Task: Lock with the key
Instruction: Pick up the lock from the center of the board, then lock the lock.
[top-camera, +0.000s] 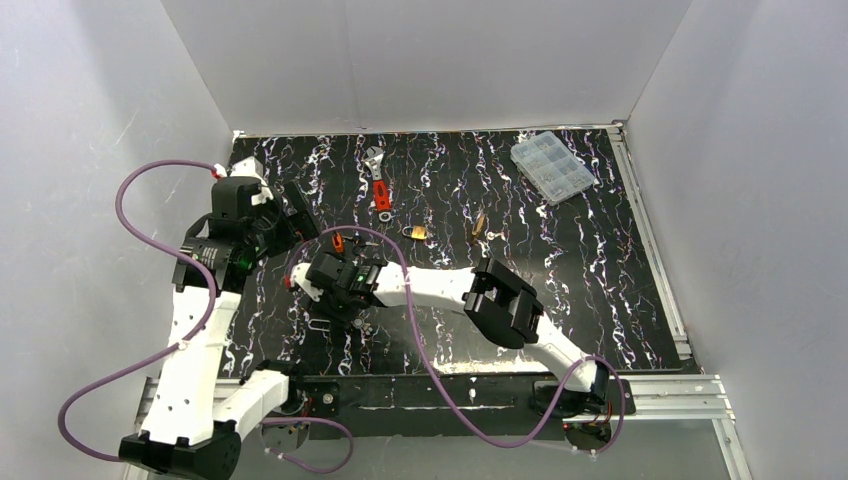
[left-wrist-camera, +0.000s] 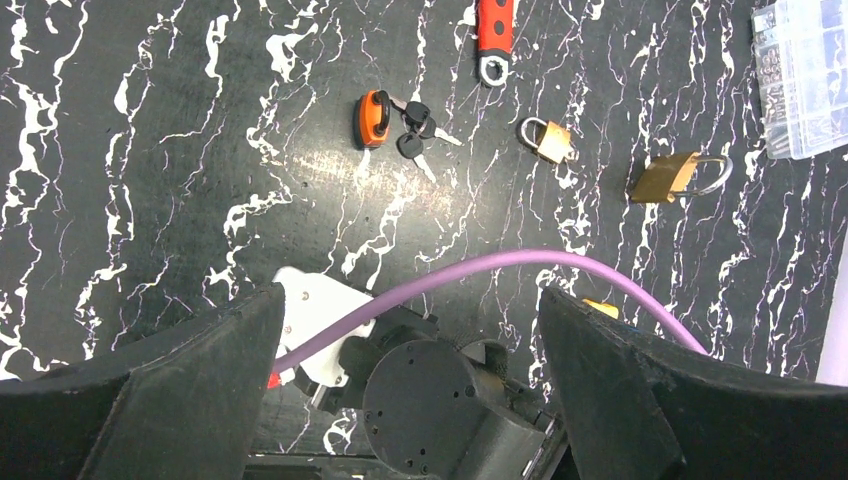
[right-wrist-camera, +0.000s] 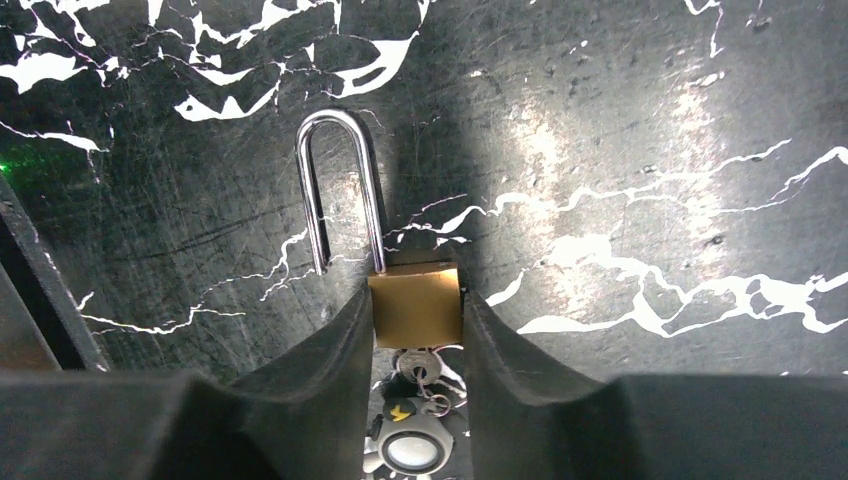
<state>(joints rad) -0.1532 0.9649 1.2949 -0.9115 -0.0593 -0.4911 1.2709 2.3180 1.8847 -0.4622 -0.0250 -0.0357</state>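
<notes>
Right gripper (right-wrist-camera: 415, 292) fingers (right-wrist-camera: 330, 360) clenched on the brass padlock (right-wrist-camera: 415, 312), one on each side of the body, down near the table (right-wrist-camera: 650, 150). Shackle (right-wrist-camera: 345, 125) open: one leg in the body, the other free. Key (right-wrist-camera: 420, 366) head shows just below the body, between the fingers, ring on it; can't tell if fully seated. Left gripper (left-wrist-camera: 410, 300) spread wide, holding nothing, above the right wrist. Past it: orange lock (left-wrist-camera: 373, 118) with keys, small brass lock (left-wrist-camera: 547, 140), bigger brass lock (left-wrist-camera: 675, 175), wrench (left-wrist-camera: 495, 40), parts box (left-wrist-camera: 810, 80)
</notes>
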